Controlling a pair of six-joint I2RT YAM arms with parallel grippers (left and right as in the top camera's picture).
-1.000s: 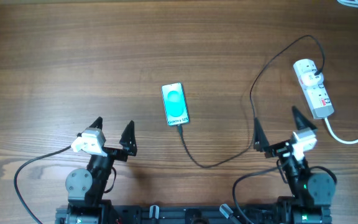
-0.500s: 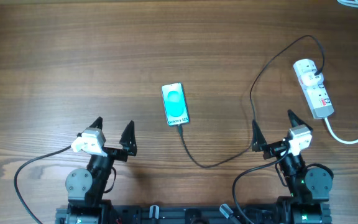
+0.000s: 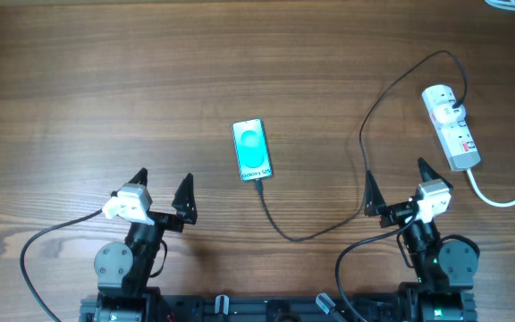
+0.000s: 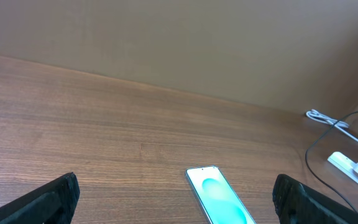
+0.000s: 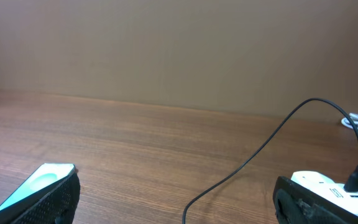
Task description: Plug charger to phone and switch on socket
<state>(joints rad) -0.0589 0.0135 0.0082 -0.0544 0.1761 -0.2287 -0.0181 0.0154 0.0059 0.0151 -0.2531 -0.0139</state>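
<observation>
Table (image 3: 105,72): wood-grain top, carrying every item below.

Left gripper (image 3: 164,179): mine, at the near left edge; fingers spread wide, nothing between them.

Right gripper (image 3: 395,174): mine, at the near right edge; fingers likewise apart and empty.

Phone (image 3: 251,149): flat, screen up and lit teal, about mid-table. It sits ahead of and to the right of my left gripper, and ahead of and to the left of my right gripper, well apart from both. My left wrist view shows it low in frame (image 4: 219,199), right of centre between my fingers (image 4: 48,202).

Charger (image 3: 311,234): thin black cable. One end meets the phone's near edge and appears seated there, though the joint is too small to confirm. From there it sags toward me, climbs just beside the left finger of my right gripper, arches over and drops to its black plug in the socket.

Socket (image 3: 451,127): white strip at the far right, angled, ahead of and to the right of my right gripper, near it but not touching. My right wrist view shows it at lower right (image 5: 328,190).

White cord (image 3: 508,201): leaves the socket's near end and loops toward the right edge.
</observation>
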